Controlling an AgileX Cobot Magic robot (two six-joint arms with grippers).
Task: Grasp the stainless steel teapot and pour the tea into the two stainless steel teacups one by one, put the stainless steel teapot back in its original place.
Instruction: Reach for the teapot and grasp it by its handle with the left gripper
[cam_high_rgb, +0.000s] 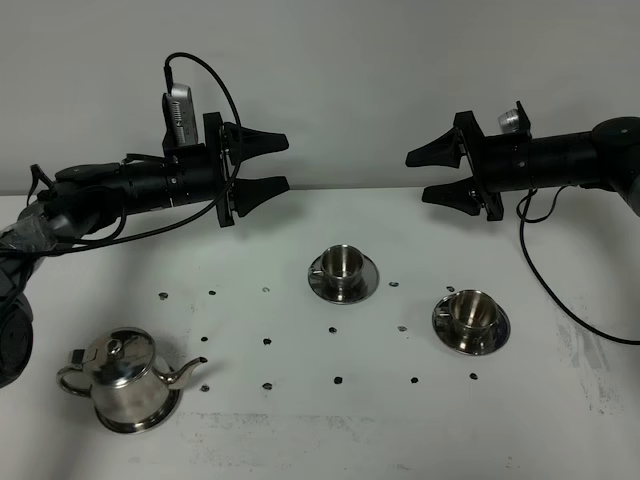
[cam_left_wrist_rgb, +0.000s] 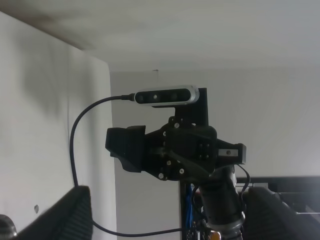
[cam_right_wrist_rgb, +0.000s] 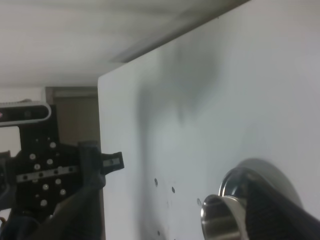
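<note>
Steel teapot (cam_high_rgb: 125, 385) looks slick and heavy, best taken by its handle (cam_high_rgb: 68, 380); left pincer (cam_high_rgb: 283, 162) and right pincer (cam_high_rgb: 417, 177) gape empty.

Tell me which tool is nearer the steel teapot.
Left. The left tool hangs open above and behind the teapot; the right tool hangs open much farther off, over the opposite side of the table.

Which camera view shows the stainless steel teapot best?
The exterior high view: the stainless steel teapot stands whole at front left, with lid, handle and spout visible. The left wrist view shows the right arm, the right wrist view a teacup; neither clearly shows the teapot.
</note>
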